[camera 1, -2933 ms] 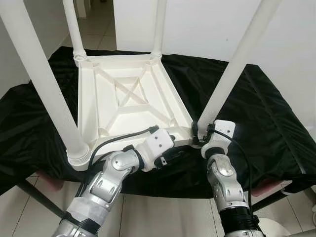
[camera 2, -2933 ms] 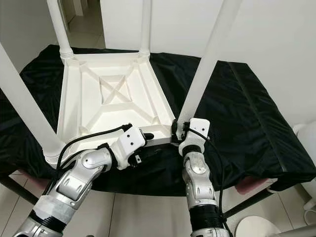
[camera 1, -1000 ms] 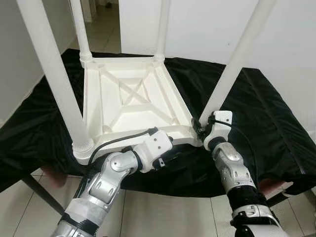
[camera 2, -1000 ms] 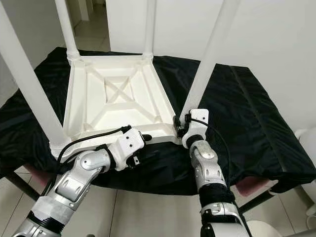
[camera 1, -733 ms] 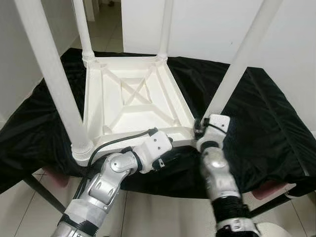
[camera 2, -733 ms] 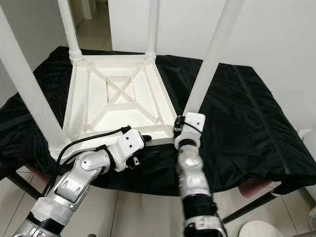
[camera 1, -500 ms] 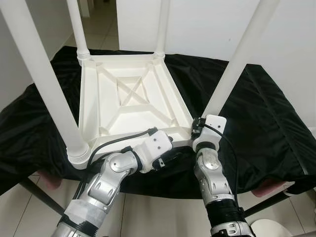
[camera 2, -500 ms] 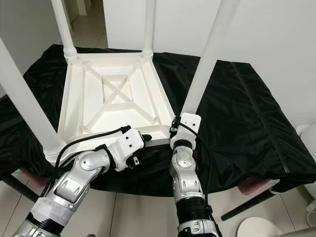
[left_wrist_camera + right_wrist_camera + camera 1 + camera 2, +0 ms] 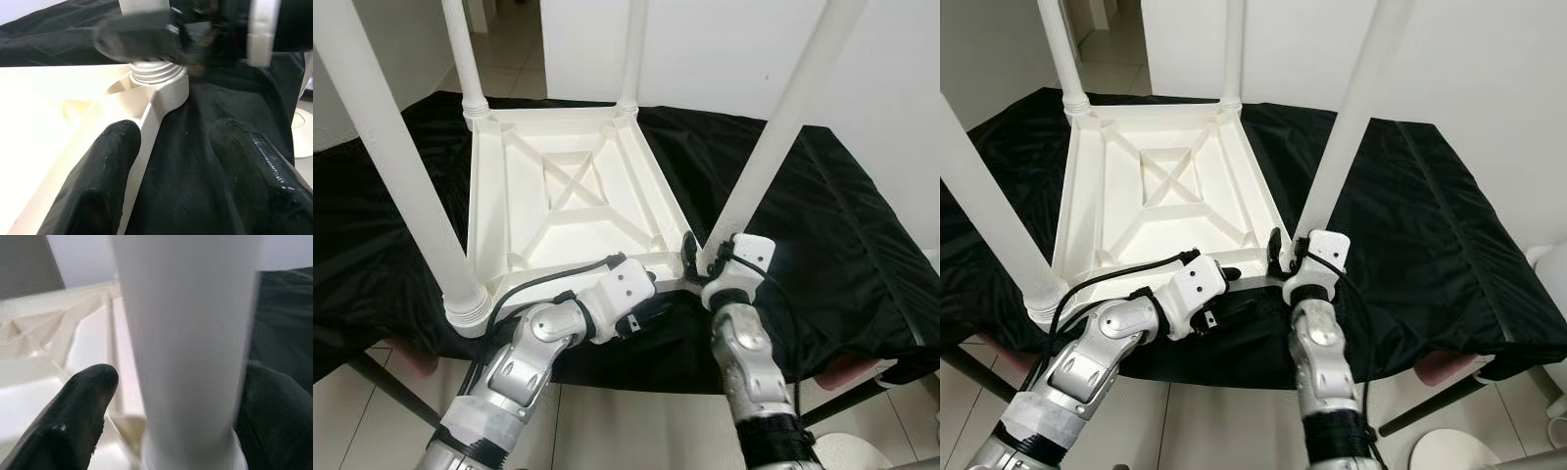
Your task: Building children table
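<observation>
Right gripper [image 9: 171,396]: fingers [image 9: 83,416] spread apart, one on each side of the near-right leg [image 9: 773,157] just above its threaded base; whether they press the leg cannot be told.

Left gripper [image 9: 171,161]: fingers [image 9: 110,161] parted, astride the near rim of the children's table [image 9: 573,201], one finger on the white rim, the other over the black cloth [image 9: 842,245]; not clamped.

Children's table: white plastic, upside down on the surface, ribbed underside with a cross brace facing up, four round legs standing upright at the corners.

Black cloth: covers the surface, rumpled, hanging over the near edge.

Surroundings: pale tiled floor [image 9: 607,431], white wall [image 9: 1489,88] behind.
</observation>
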